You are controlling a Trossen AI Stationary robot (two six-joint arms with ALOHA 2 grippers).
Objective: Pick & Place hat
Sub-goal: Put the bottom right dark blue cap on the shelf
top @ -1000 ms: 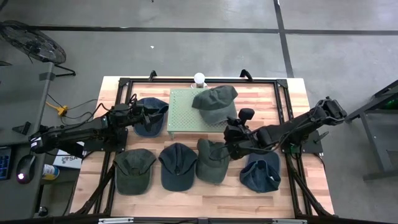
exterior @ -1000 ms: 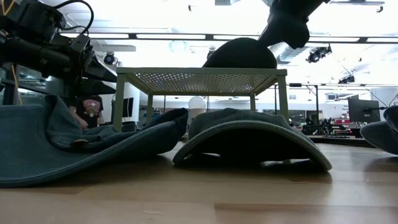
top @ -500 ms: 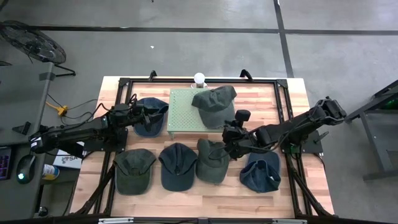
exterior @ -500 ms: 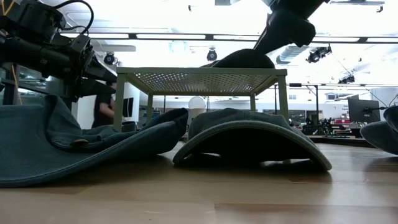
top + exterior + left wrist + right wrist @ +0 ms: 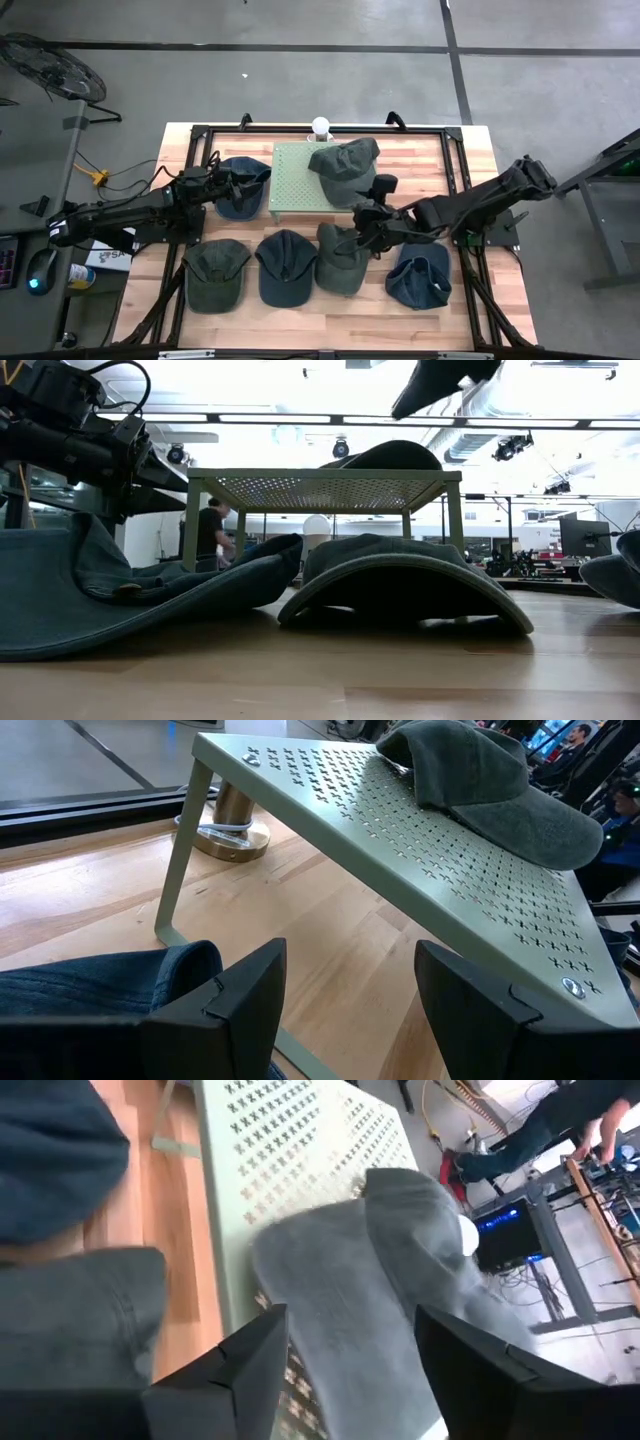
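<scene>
An olive hat (image 5: 345, 166) lies crown up on the right part of the green perforated stand (image 5: 300, 180); the low view also shows this hat (image 5: 388, 455) on the stand's top. My right gripper (image 5: 350, 1330) is open, just off the stand's near right corner and above the hat (image 5: 400, 1260), touching nothing. My left gripper (image 5: 350, 970) is open over a blue hat (image 5: 240, 185) left of the stand, with nothing between its fingers.
Several hats lie in a row on the table's near side: olive (image 5: 215, 272), blue (image 5: 285, 265), olive (image 5: 342, 257), blue (image 5: 420, 275). A white round post (image 5: 320, 127) stands behind the stand. A person (image 5: 212, 530) moves in the room beyond.
My right gripper has opened and let go of the olive hat, then risen clear of it. The hat's crown has sunk a little and now rests on the stand.
</scene>
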